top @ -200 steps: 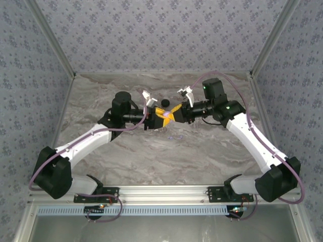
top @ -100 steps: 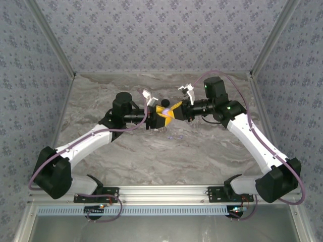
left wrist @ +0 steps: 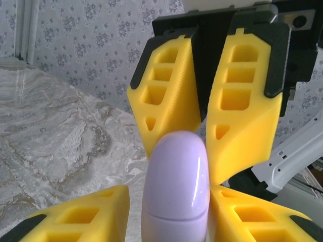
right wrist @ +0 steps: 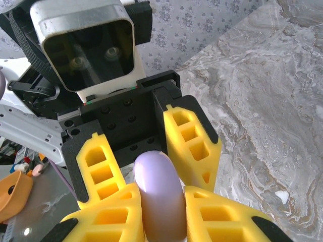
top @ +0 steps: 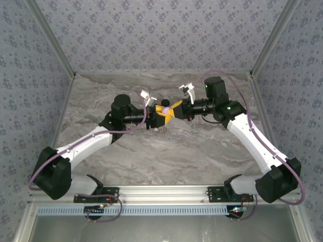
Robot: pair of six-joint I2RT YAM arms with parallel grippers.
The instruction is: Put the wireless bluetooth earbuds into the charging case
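Observation:
A smooth lilac charging case (left wrist: 176,186) with its lid closed hangs above the table, gripped by the right gripper only. My left gripper (left wrist: 174,214) is part open around its lower part, just below the lid seam. The right gripper (right wrist: 164,217) is shut on the same case (right wrist: 160,196) from the opposite end. In the top view the two yellow-fingered grippers, left (top: 160,112) and right (top: 172,108), meet over the middle of the table with the case (top: 165,109) between them. The earbuds lie on the table below the grippers.
Grey marble tabletop (top: 151,151) lies beneath both arms, with patterned walls on three sides. A small white speck (right wrist: 281,195) lies on the marble near the grippers, also seen from above (top: 176,137).
Both grippers, still together at the lilac case, have hardly moved. Their opening looks the same.

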